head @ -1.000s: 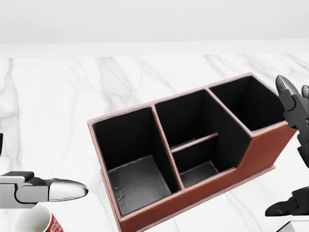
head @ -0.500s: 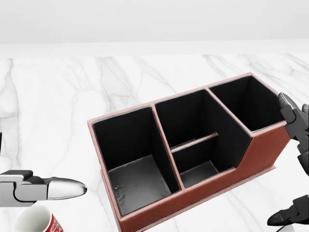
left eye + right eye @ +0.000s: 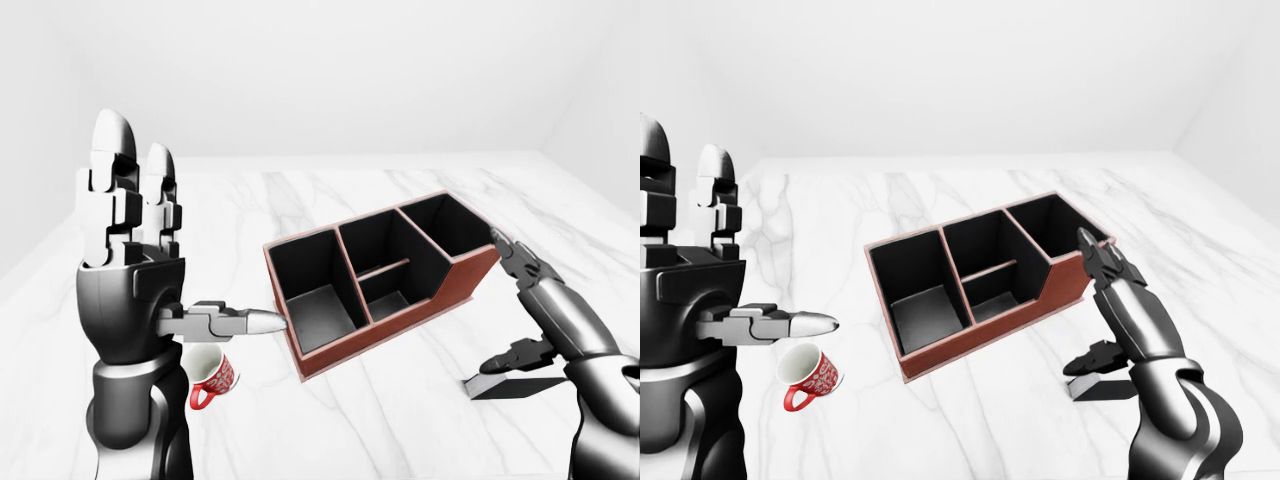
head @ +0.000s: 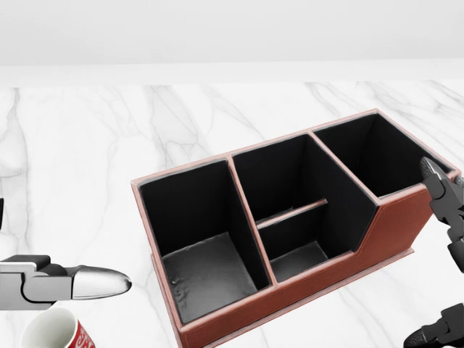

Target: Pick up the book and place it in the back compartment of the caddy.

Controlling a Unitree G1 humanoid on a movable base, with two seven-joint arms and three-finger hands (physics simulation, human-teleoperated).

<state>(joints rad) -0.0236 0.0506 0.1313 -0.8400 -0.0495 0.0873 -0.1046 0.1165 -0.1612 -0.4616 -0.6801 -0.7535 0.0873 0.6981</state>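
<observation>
Right hand hangs over the book, lying flat near the tabletop's near right edge, fingers spread; contact looks likely but can't confirm, so no grasp yet. Left hand is raised, fingers apart, empty, above a mug. Farther in, the caddy sits mid-tabletop, every compartment empty. Pick and placement both remain.

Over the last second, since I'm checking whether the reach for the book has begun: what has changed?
The right robot hand has dropped lower along the right edge of the head view, its open fingers spread above the book, which lies flat on the table; nothing has been grasped. The caddy, the mug and the left robot hand have not moved.
</observation>
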